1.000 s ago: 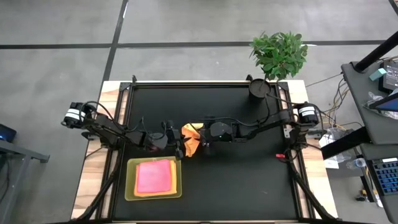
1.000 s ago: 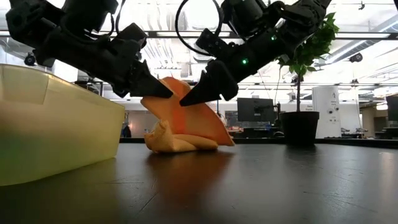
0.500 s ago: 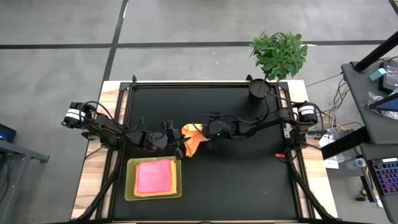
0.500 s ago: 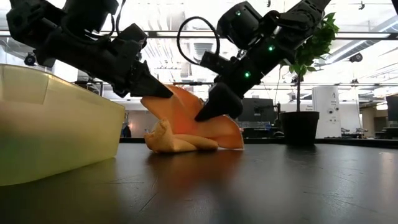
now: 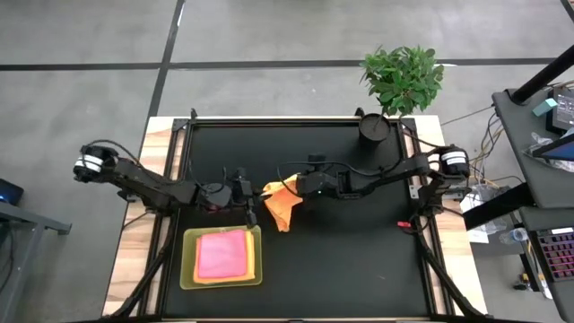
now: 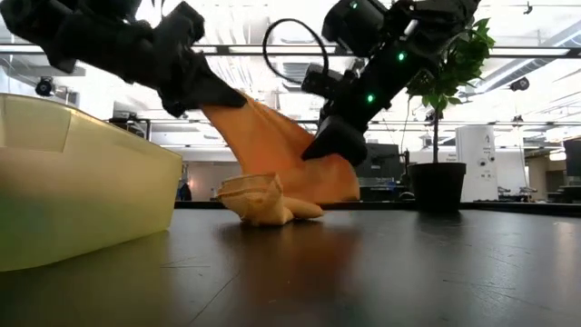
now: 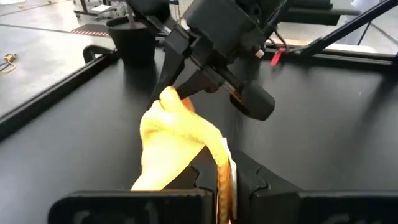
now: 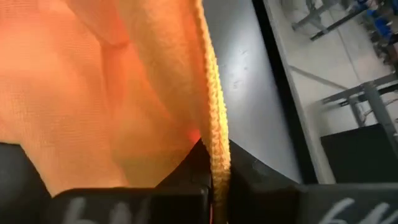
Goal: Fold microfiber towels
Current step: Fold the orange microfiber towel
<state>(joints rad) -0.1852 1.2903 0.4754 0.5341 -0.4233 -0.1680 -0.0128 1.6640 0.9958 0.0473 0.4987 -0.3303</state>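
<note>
Orange towel (image 5: 282,206), soft knit weave, stitched hem, draped mid-frame on matte tabletop (image 5: 359,260); left gripper (image 5: 250,196), right gripper (image 5: 293,187) each pinching edge

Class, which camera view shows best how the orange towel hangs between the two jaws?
The low view: the orange towel stretches from the left gripper to the right gripper, its bottom bunched on the table. The high view shows only a small orange patch; each wrist view shows just part of it and its pinched edge.
</note>
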